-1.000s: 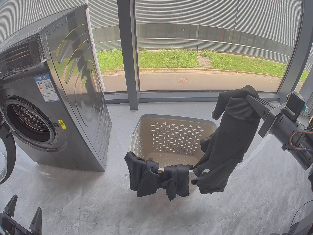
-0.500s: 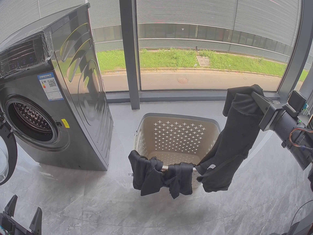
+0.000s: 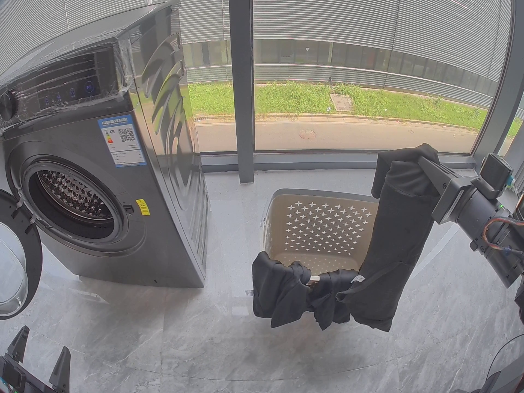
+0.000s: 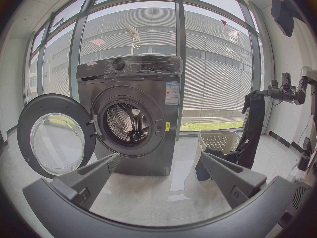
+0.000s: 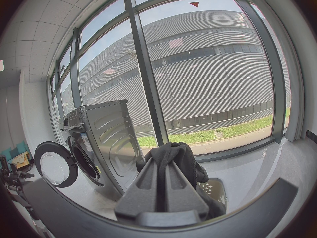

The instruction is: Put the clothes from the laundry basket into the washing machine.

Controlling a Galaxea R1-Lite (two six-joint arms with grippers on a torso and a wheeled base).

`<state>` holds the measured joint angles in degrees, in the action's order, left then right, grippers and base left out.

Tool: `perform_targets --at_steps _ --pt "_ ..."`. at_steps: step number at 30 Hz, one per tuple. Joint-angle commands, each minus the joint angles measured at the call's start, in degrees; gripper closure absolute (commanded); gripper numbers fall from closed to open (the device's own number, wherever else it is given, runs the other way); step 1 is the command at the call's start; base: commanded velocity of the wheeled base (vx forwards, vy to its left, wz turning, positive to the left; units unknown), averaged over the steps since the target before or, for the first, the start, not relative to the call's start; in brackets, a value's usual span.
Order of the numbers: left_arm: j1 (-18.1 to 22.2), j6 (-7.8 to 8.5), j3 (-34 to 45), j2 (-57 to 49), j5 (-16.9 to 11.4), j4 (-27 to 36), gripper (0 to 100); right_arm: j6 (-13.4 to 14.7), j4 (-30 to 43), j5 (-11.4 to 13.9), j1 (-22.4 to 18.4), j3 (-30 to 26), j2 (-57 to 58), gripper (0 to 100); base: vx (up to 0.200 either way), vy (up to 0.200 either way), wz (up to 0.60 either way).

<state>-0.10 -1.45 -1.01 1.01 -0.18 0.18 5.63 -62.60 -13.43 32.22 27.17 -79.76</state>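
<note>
Near left, low: left gripper [image 3: 42,350], jaws spread wide, nothing between them (same corner of the head view as a second ago).

Farther in, centre: draped black garment [image 3: 284,296] slung over the near rim of the laundry basket [image 3: 322,195], bunched and hanging down the outside.

Just right of it: held black garment [image 3: 396,236], hanging from above past the basket's right near corner, lower end overlapping the draped garment in the head view; contact not discernible. Hangs straighter than a second ago, when the lower end kinked leftward and stood apart from the draped piece.

Upper right: right gripper [image 3: 423,163], jaws pressed together on the top fold of the held garment, cloth bulging over the fingertips [image 5: 150,169].

Left, beyond the left gripper: washing machine [image 3: 164,137], round door [image 3: 16,257] swung open to the left, drum [image 3: 76,197] exposed. No garment seen inside.

Far: window frame [image 3: 242,72].

Whole head view shifted since the earlier frames (camera motion, not that of machine or basket).

Count: two grippers, two black garments, one basket, one washing machine.
</note>
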Motion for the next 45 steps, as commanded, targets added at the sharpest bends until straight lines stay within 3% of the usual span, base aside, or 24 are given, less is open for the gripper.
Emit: perform_targets --at_steps 1,26,39,45 --pt "0.0 -0.04 0.9 -1.0 0.0 0.0 0 0.1 -0.1 0.2 0.1 -0.1 0.0 100 0.000 0.200 0.00" --pt "0.0 -0.04 0.9 -1.0 0.0 0.0 0 1.4 -0.1 0.3 1.0 -0.1 0.1 100 0.000 0.200 0.00" --pt "0.0 -0.04 0.9 -1.0 0.0 0.0 0 1.4 -0.7 0.4 3.6 -0.3 0.2 100 0.000 0.200 0.00" --pt "0.0 -0.13 0.9 -1.0 0.1 0.0 0 1.5 -0.8 0.9 4.3 -0.3 0.0 100 0.000 0.000 0.00"
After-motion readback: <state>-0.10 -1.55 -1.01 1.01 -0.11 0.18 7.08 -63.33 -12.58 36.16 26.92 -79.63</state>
